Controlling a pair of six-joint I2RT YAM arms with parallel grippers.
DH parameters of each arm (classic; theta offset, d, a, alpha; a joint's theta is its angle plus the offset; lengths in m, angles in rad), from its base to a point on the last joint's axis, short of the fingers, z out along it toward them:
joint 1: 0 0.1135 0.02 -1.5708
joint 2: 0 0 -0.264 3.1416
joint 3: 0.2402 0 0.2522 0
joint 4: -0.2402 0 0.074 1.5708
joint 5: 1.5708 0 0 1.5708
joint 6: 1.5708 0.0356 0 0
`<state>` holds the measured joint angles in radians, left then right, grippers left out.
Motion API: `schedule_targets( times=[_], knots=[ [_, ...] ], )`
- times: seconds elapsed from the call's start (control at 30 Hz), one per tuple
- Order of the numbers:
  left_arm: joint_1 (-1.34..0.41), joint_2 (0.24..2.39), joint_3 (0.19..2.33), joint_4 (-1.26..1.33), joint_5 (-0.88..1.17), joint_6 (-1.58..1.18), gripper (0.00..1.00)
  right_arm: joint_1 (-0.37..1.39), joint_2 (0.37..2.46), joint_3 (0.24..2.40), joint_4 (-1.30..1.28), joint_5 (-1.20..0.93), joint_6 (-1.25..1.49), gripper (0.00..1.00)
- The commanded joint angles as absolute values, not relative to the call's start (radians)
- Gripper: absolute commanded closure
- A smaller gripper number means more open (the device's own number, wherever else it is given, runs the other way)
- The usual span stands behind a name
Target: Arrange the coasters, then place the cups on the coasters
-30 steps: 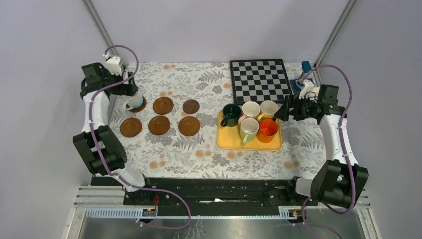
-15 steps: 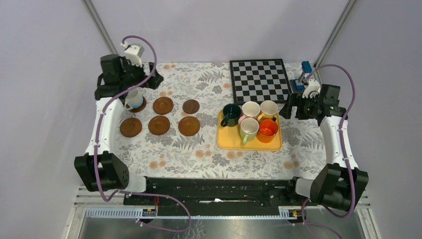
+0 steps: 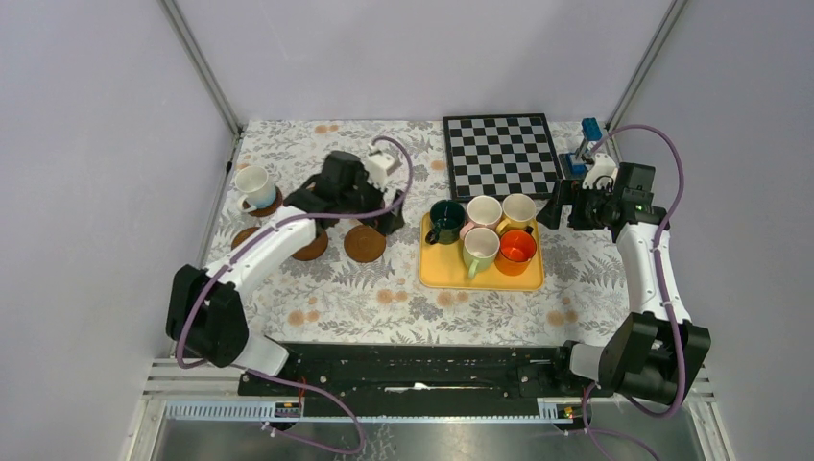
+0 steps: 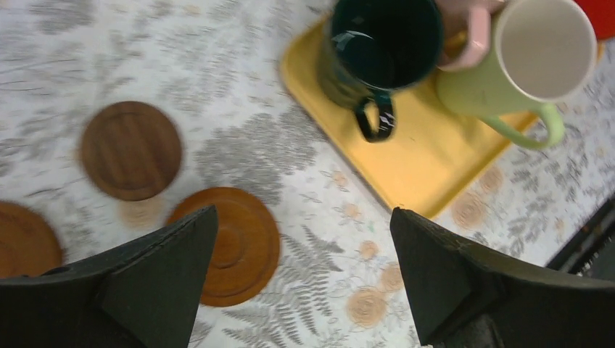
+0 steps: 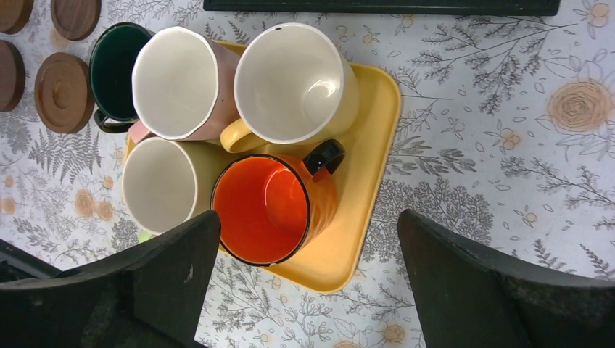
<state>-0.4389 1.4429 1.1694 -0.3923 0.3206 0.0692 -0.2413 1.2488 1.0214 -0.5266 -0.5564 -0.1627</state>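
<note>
A white-pale blue cup [image 3: 254, 185] stands on the back-left coaster [image 3: 270, 205]. Three more coasters [image 3: 365, 244] [image 3: 311, 247] show past my left arm, which hides the others. The left wrist view shows coasters [image 4: 131, 149] [image 4: 232, 245] below me. Five cups crowd the yellow tray [image 3: 480, 274]: dark green [image 3: 444, 221], pink [image 3: 483, 210], cream-yellow [image 3: 519, 208], light green [image 3: 479, 248], orange [image 3: 516, 247]. My left gripper [image 3: 380, 219] [image 4: 302, 217] hangs open and empty between the coasters and the tray. My right gripper [image 3: 549, 209] [image 5: 308, 217] is open and empty to the right of the tray's cups.
A chessboard [image 3: 502, 154] lies behind the tray. A small blue item [image 3: 590, 128] sits at the back right corner. Metal frame posts [image 3: 202, 62] rise at both back corners. The floral cloth [image 3: 384, 298] covers the table.
My left arm has swung right from the white-pale blue cup at the back left to the gap beside the tray. That cup stays on its coaster. The right arm has barely moved.
</note>
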Motion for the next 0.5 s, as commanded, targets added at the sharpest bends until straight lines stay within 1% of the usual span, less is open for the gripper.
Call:
schedule_targets(
  times=[0.0,0.07,0.13,0.23,0.47],
  knots=[
    [-0.552,1.476,1.137,-0.244,0.264,0.044,0.01,-0.238,1.272,1.048,-0.532,-0.603,-0.149,0.02],
    [-0.592,1.528,1.147,-0.228,0.237,0.032,0.02,-0.238,1.273,1.052,-0.532,-0.596,-0.147,0.02],
    [-0.620,1.587,1.160,-0.209,0.229,0.013,0.05,-0.238,1.270,1.051,-0.529,-0.597,-0.142,0.02],
    [-0.656,1.654,1.165,-0.162,0.226,0.003,0.14,-0.238,1.271,1.053,-0.530,-0.616,-0.137,0.02],
    [-0.729,1.759,1.189,-0.106,0.153,-0.008,0.30,-0.238,1.276,1.049,-0.521,-0.607,-0.132,0.02]
  ],
)
